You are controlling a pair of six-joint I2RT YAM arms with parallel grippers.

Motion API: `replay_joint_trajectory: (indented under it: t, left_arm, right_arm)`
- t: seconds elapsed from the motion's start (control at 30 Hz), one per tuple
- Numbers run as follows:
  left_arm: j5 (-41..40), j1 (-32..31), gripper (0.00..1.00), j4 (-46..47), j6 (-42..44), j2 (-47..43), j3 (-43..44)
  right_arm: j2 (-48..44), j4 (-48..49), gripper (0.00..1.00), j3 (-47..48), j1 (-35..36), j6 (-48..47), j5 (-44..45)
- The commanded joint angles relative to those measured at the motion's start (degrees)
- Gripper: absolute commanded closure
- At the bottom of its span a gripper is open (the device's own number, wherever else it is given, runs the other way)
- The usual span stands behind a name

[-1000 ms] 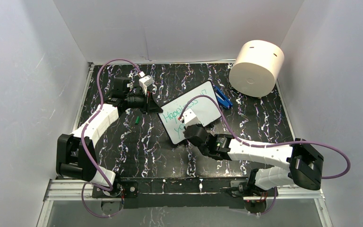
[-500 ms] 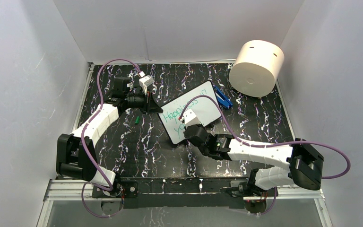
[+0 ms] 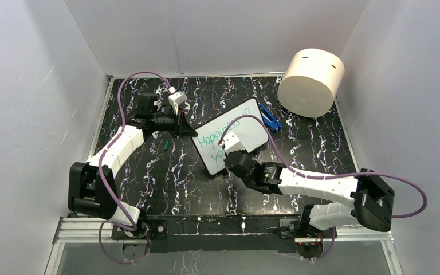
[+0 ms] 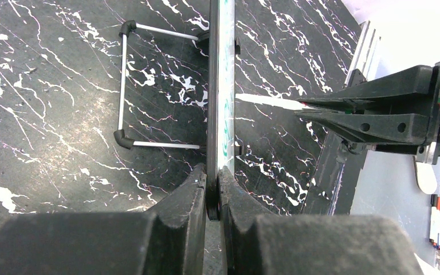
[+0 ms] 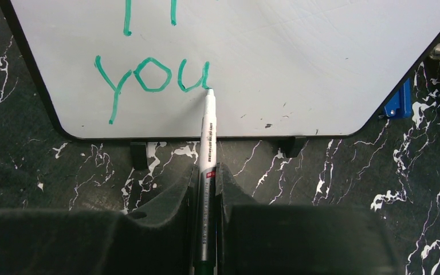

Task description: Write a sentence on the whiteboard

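1. Whiteboard [image 3: 246,123] sits mid-surface, a bit toward the far side, propped at a tilt on a wire stand [image 4: 121,86]. The left wrist view shows it edge-on [image 4: 217,69].
2. Left jaws are pinching the board's left edge. The frame sits tight between both fingers [image 4: 189,192].
3. Right jaws are clamped on a marker [image 5: 208,132], which points straight at the board [image 5: 298,57].
4. The marker tip touches the board at the tail of the "u" in "you".
5. Sentence [image 3: 211,141] is teal-green, in two slanted lines. The top line starts "Happi"; its end is partly hidden by the right arm and cable. The second line reads "you" [image 5: 149,77] so far.
6. Cream cylinder [image 3: 311,82] lies on its side at the far right, well apart from the board.
7. A blue item [image 3: 270,118] lies just beside the board's far-right corner. Can't tell what it is.
8. A small green piece [image 3: 164,145] lies on the black marbled surface [image 3: 177,172], left of the board.
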Motion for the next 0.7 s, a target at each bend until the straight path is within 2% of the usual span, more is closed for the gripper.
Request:
replay_joint_trajectory:
  t: [0.0, 0.4, 0.67]
  left_arm:
    - [-8.05, -0.3, 1.0, -3.61, 3.41, 2.45, -0.91]
    - [-7.95, -0.25, 1.0, -3.66, 3.37, 2.5, -0.95]
    - [-7.92, -0.3, 1.0, -3.72, 3.45, 2.85, -0.91]
  right_arm:
    - [-3.21, 0.9, 1.0, -0.52, -0.34, 0.22, 1.39]
    - [-4.62, 7.16, 1.0, -1.21, -1.82, -3.87, 0.94]
    - [-4.11, 8.0, 1.0, -1.07, -2.05, -4.18, -0.58]
